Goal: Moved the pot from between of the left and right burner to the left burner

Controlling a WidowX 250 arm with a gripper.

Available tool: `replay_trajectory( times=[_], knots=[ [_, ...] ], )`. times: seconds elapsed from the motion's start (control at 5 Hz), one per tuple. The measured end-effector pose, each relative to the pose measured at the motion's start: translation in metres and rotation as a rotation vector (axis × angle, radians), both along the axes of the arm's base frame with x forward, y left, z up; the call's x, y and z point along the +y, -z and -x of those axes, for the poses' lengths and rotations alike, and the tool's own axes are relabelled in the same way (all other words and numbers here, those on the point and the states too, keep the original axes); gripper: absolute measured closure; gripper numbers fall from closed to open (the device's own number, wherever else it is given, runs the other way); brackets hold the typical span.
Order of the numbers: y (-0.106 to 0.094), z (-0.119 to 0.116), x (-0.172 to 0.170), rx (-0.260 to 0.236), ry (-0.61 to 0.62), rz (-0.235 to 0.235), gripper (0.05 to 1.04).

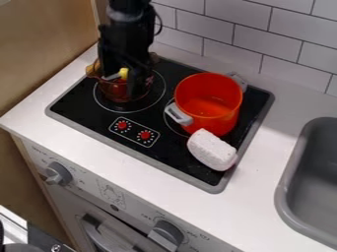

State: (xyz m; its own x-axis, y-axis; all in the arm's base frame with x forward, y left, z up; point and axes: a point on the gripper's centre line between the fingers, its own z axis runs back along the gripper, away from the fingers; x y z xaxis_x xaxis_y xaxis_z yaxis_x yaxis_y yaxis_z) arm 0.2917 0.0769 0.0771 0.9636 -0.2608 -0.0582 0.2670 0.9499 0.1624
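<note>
Amber and see-through, the pot [115, 90] I take for mine sits on the left burner [104, 104], directly under the end effector [134, 84] and a little toward the lower left of it in my camera view. The black gripper overlaps the pot's far and right side, so I cannot tell whether the two touch. Nor can I tell if the end effector is apart, together or clamped on the rim. The pot's body is round, giving me no long axis to line up with; what counts is the vertical line between us. I judge the placing nearly done: what I'd want next is a release, if I do have hold, and a straight lift, since a sideways pull could drag the pot off its ring.

By my count: two pots, the amber one and an orange-red one [209, 102] with grey handles on the right burner [169, 123]; one yellow thing [123, 73] at the amber pot; one white, rough-faced block [212, 149] near the orange-red pot; two red knobs printed on the cooktop [70, 117]; one grey sink [287, 177].
</note>
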Motion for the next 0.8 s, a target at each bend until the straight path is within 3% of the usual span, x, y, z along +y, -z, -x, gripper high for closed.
replay_trajectory(
  times=[0.2,0.4,0.6,0.8],
  knots=[
    [-0.025,0.015,-0.009,0.045,-0.046,0.003,0.084],
    [-0.042,0.037,-0.007,-0.043,-0.124,0.105,0.084],
    [-0.046,0.05,-0.006,-0.15,-0.188,0.166,0.084],
    [-0.046,0.055,-0.009,-0.189,-0.226,0.15,0.084]
  ],
)
